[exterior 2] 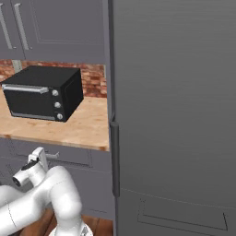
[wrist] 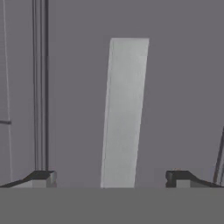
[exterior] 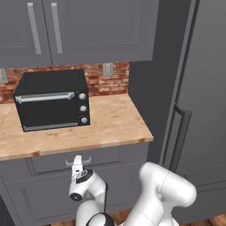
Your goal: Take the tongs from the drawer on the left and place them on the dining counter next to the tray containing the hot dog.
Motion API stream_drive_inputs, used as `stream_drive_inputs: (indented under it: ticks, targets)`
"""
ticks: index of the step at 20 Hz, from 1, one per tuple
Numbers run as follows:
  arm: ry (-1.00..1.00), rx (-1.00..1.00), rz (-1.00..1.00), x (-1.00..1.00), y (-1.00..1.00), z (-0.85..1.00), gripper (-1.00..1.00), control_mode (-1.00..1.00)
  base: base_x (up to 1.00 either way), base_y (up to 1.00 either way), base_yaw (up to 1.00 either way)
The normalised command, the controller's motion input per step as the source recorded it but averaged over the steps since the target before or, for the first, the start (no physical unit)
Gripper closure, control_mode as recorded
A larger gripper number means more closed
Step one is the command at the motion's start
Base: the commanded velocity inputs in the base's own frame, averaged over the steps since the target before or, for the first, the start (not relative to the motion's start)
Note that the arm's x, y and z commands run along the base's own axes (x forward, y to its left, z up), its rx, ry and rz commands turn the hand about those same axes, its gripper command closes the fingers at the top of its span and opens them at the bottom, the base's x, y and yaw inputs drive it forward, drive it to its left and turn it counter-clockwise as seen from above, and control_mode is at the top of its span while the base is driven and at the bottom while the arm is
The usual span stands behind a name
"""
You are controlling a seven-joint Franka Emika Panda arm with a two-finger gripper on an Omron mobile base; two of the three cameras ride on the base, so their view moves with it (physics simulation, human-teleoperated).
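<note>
You're facing a wood-topped counter [exterior: 110, 128] over grey base cabinets [exterior: 53, 194], with a red brick backsplash [exterior: 108, 81] behind it. A black toaster oven [exterior: 52, 100] with a silver bar handle and three knobs sits on the left part of the top. Grey upper cabinets [exterior: 88, 26] with vertical bar handles hang above. Two pale wall outlets [exterior: 107, 69] sit on the brick. To the right you've got a tall dark grey fridge [exterior 2: 175, 115] with a long dark vertical handle. Wood floor [exterior 2: 99, 226] shows at the bottom. Lighting is flat and even.
</note>
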Motion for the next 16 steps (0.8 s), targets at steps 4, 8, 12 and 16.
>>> stream_drive_inputs:
  ticks: [4, 8, 12, 16]
  targets:
    - [0.0, 0.0, 0.01, 0.51, 0.41, -0.32, -1.0, -1.0, 0.0, 0.0, 0.0]
    - [0.0, -0.01, 0.0, 0.55, 0.16, -0.31, -1.0, -1.0, 0.0, 0.0, 0.0]
    - [0.0, 0.0, 0.0, 0.43, 0.01, -0.12, -1.0, -1.0, 0.0, 0.0, 0.0]
    - [0.0, 0.0, 0.0, 0.02, 0.0, 0.0, 1.0, -1.0, 0.0, 0.0, 0.0]
